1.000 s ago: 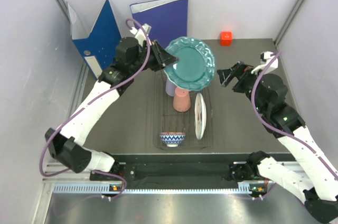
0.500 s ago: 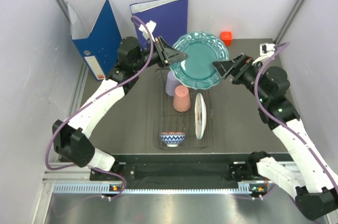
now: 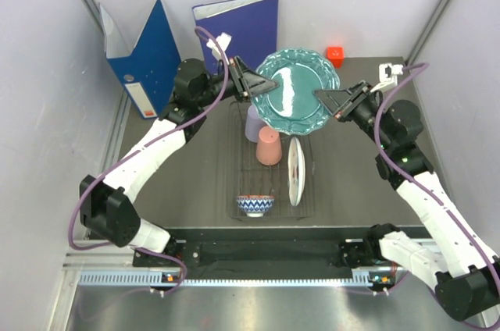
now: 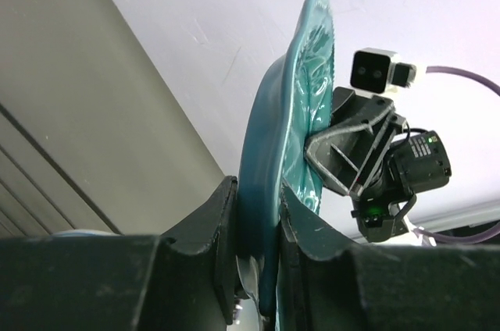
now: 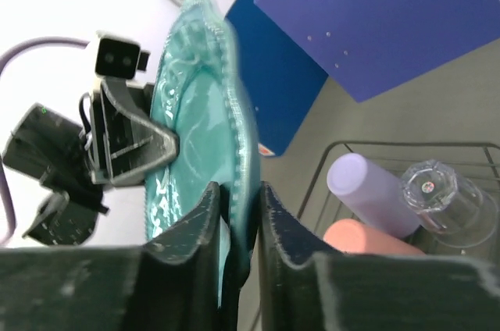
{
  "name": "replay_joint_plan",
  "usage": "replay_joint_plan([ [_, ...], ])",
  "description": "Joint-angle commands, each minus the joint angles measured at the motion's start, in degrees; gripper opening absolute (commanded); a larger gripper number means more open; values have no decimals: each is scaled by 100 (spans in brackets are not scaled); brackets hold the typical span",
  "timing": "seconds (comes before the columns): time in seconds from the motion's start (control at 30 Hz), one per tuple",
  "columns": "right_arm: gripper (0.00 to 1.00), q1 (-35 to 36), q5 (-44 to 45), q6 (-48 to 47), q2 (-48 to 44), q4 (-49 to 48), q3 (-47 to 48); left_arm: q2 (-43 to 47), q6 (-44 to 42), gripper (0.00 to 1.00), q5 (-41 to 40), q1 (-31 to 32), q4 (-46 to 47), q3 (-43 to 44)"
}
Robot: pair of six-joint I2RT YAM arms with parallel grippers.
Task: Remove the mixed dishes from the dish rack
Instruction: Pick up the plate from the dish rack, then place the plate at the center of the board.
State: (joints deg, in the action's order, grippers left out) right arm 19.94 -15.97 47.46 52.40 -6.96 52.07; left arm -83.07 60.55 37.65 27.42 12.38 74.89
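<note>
Left jaws pinched shut on the left rim of the teal scalloped plate (image 3: 301, 97), with the rim wedged between the two black fingers (image 4: 205, 226) in the left wrist view. Right jaws closed down on the opposite, right rim, fingers (image 5: 195, 237) against both faces of the plate. The plate hangs in the air between the two, tilted with its face up toward the top camera, over the far end of the dish rack (image 3: 248, 176) on the dark table (image 3: 187, 167). Two blue binders (image 3: 238, 30) stand behind; one has a white spine label, too small to read. In the rack are the white plate with red wedge marks (image 3: 294, 171) on edge, the pink cup (image 3: 268, 147), the lavender cup (image 3: 253, 124), the small patterned bowl (image 3: 255, 204) at the near end, and the clear glass tumbler (image 5: 441, 194), with an unreadable sticker on its base. A small red cube (image 3: 334, 55) sits at the far table edge. A second ago only the left jaws held the plate, with the right jaws open and well apart to the right; the plate now sits slightly farther right.
</note>
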Motion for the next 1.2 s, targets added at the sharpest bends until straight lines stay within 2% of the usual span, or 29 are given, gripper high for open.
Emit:
replay_joint_plan([
  [0.0, 0, -34, -179, -123, -178, -526, -4, 63, 422, 0, 67, -17, 1082, 105],
  [0.17, 0, -43, -74, -237, -143, -271, 83, 27, 379, 0, 23, -9, 1039, 122],
  [0.2, 0, -43, -56, -290, -134, -210, 118, 19, 343, 8, -3, -17, 1003, 131],
  [0.23, 0, -43, -30, -325, -134, -166, 180, 19, 317, 27, -38, -17, 960, 140],
  [0.27, 0, -43, 32, -360, -134, -43, 215, 36, 221, 57, -169, -26, 750, 157],
  [0.37, 0, -43, 128, -431, -169, 72, 312, 98, 10, 99, -415, -52, 363, 254],
  [0.5, 0, -113, 243, -510, -169, 221, 540, 238, -79, 99, -714, -210, 63, 342],
  [0.73, 0, -1210, 427, 52, 120, 415, 1111, 932, 18, 99, -1697, -729, -340, -114],
  [0.97, 0, -2415, 1411, 667, 1183, 1074, 1613, 1732, -843, 99, -2217, -747, -1141, -624],
  [1.17, 0, -3092, 1473, 844, 2492, 1153, 1622, 2601, -1195, 99, -2490, -747, -1562, -1607],
])
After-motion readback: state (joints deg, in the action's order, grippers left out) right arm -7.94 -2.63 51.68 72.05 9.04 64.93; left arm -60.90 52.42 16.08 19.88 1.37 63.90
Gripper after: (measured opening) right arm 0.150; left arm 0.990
